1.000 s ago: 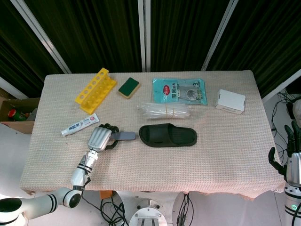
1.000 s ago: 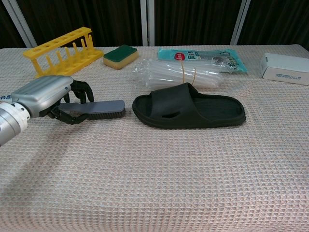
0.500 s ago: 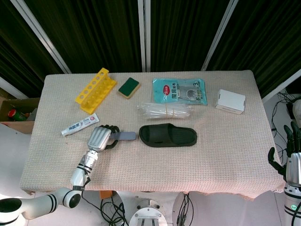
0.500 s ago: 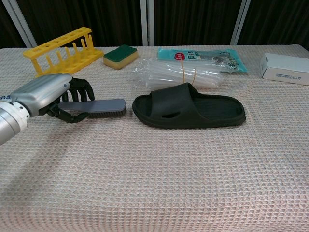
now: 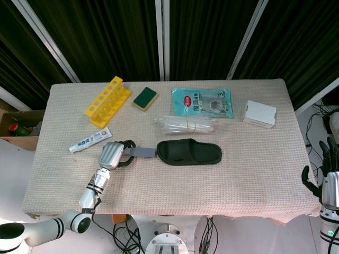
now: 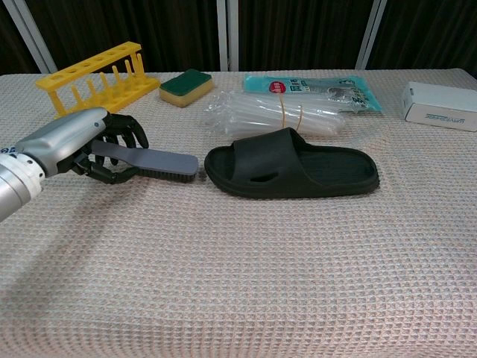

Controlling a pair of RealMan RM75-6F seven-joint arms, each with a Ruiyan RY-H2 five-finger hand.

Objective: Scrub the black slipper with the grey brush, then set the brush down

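Now left hand (image 6: 78, 145) grips brush (image 6: 153, 160) by its handle end; loose hold could twist against slipper (image 6: 292, 165) just beyond.

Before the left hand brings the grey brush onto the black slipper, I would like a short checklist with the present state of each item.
1. Left hand holds the flat grey brush by its handle: ok.
2. Bristles face down: ok.
3. Brush touches the black rubber slipper: not ok, a small gap remains at its rounded end.
4. Slipper lies flat, sole down: ok.
5. Clear plastic bag of tubes stays off the slipper: ok, a narrow gap lies between them.
6. Right hand is away from the table: ok.
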